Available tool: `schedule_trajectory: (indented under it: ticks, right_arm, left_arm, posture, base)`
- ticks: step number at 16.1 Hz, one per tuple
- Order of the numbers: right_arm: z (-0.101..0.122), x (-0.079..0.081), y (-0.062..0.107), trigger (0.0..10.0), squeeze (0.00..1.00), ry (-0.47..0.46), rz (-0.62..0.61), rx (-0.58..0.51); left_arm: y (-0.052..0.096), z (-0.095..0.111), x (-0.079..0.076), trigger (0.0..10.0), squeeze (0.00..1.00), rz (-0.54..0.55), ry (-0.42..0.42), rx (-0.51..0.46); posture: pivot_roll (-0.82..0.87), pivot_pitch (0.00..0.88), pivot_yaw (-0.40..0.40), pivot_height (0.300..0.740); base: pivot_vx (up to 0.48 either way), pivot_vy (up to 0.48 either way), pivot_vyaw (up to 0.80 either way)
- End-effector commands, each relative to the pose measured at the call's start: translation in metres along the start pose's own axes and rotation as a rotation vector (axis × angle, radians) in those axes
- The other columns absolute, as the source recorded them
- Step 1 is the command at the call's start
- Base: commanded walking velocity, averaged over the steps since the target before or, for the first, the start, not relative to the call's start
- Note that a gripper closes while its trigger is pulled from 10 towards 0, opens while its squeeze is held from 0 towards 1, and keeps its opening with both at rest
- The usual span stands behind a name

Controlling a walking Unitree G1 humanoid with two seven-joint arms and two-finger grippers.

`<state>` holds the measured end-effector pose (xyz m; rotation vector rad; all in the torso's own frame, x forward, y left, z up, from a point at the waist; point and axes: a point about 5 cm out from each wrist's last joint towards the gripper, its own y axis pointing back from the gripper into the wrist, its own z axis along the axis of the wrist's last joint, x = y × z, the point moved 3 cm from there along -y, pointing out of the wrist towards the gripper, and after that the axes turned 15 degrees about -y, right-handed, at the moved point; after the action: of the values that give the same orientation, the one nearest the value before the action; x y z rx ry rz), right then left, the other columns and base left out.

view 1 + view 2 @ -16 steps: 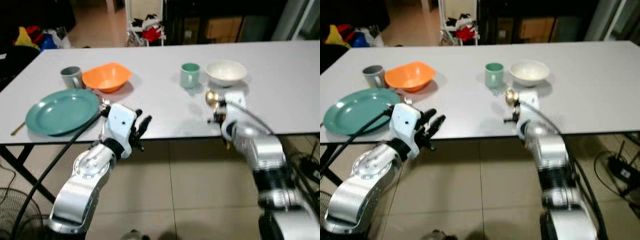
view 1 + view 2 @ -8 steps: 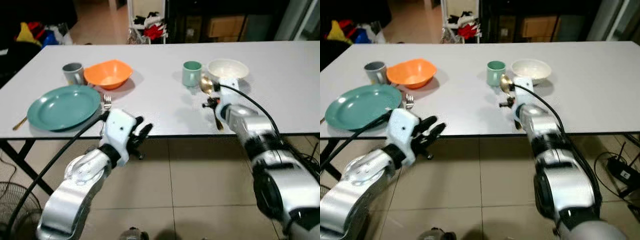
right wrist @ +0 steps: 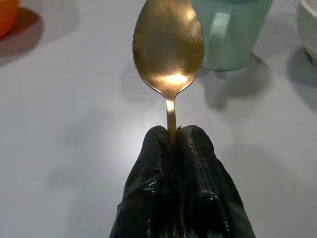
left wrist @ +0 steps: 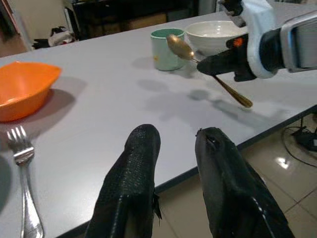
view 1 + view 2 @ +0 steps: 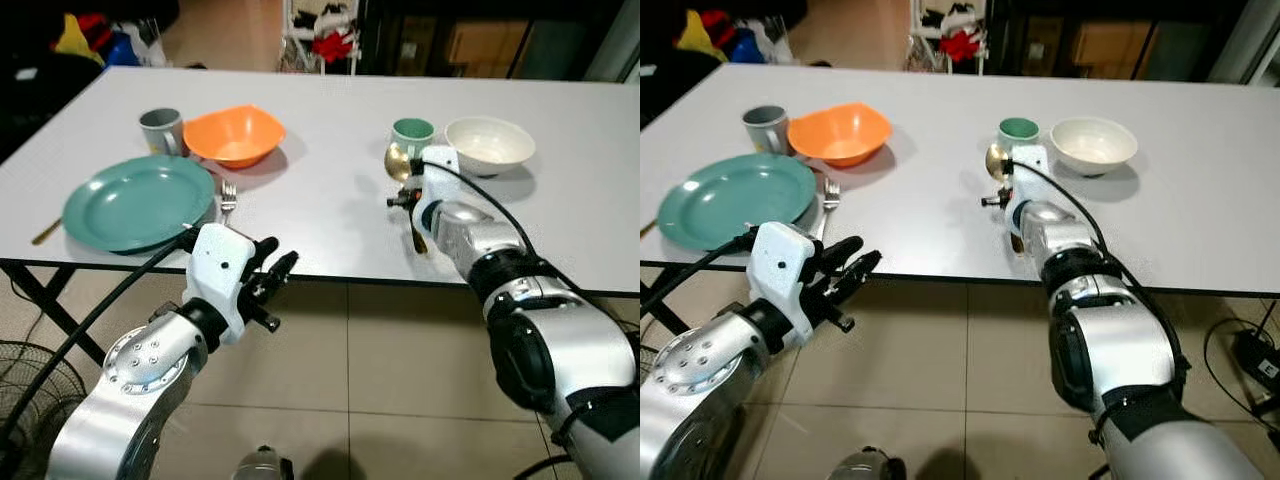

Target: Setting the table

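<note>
Right gripper (image 3: 172, 136): fingers pinched tight on the stem of a gold spoon (image 3: 168, 47), held above the table (image 5: 320, 200) with the bowl end up, just near of the green cup (image 5: 411, 135).
Left gripper (image 4: 176, 144): fingers parted, holding nothing, at the near table edge, right of the fork (image 5: 227, 192).
Left setting: green plate (image 5: 135, 200), with the fork lying just to its right; orange bowl (image 5: 232, 133) and grey mug (image 5: 161, 128) on the far side.
Right setting: green cup and white bowl (image 5: 488, 143) side by side, the bowl to the right.
</note>
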<state>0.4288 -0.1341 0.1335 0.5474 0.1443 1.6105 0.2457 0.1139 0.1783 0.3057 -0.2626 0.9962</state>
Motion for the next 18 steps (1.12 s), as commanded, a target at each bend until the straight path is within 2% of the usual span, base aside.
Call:
schedule_trajectory:
  ticks: [1,7,8,9,10,11,12,16,17,18]
  right_arm:
    - [0.003,0.003,0.0,10.0,0.0,-0.034,-0.003,-0.012]
    - [-0.015,-0.002,-0.001,10.0,0.0,-0.146,-0.033,0.049]
    - [-0.023,-0.003,-0.001,10.0,0.07,-0.141,-0.037,0.073]
    - [-0.025,-0.003,-0.001,10.0,0.2,-0.151,-0.041,0.078]
    - [-0.028,-0.006,-0.001,10.0,0.72,-0.149,-0.056,0.083]
    - [-0.029,-0.007,-0.001,10.0,0.85,-0.15,-0.062,0.084]
    - [-0.031,-0.008,-0.001,10.0,0.93,-0.152,-0.072,0.088]
    - [-0.035,-0.011,-0.001,10.0,0.94,-0.162,-0.087,0.088]
    - [-0.033,-0.011,-0.001,10.0,1.0,-0.154,-0.076,0.081]
    - [-0.028,-0.011,-0.001,10.0,1.0,-0.14,-0.064,0.064]
  left_arm:
    - [0.004,0.0,0.001,10.0,0.0,0.003,-0.002,0.01]
    - [0.009,0.0,-0.003,10.0,0.0,0.002,0.013,0.031]
    - [0.008,-0.001,-0.003,10.0,0.0,-0.001,0.012,0.034]
    - [0.008,-0.001,-0.002,10.0,0.0,-0.001,0.012,0.036]
    - [0.008,-0.002,-0.003,10.0,0.0,-0.003,0.011,0.039]
    - [0.008,-0.002,-0.003,10.0,0.0,-0.004,0.011,0.04]
    - [0.008,-0.003,-0.002,10.0,0.0,-0.003,0.011,0.042]
    - [0.007,-0.003,-0.002,10.0,0.0,0.002,0.008,0.041]
    - [0.007,-0.002,-0.002,10.0,0.0,0.007,0.008,0.035]
    - [0.005,-0.001,-0.001,10.0,0.0,0.016,0.007,0.029]
  posture:
    - [0.25,0.035,-0.01,0.74]
    - [0.25,0.045,-0.019,0.74]
    - [0.25,0.045,-0.018,0.74]
    - [0.25,0.044,-0.016,0.74]
    - [0.25,0.043,-0.015,0.74]
    - [0.25,0.043,-0.015,0.74]
    - [0.25,0.04,-0.017,0.74]
    - [0.26,0.03,-0.021,0.74]
    - [0.26,0.024,-0.022,0.74]
    - [0.25,0.001,-0.024,0.74]
  base:
    - [0.0,0.0,0.0]
    - [0.0,0.0,0.0]
    - [0.0,0.0,0.0]
    - [0.0,0.0,0.0]
    - [0.0,0.0,0.0]
    - [0.0,0.0,0.0]
    - [0.0,0.0,0.0]
    - [0.0,0.0,0.0]
    - [0.0,0.0,0.0]
    - [0.0,0.0,0.0]
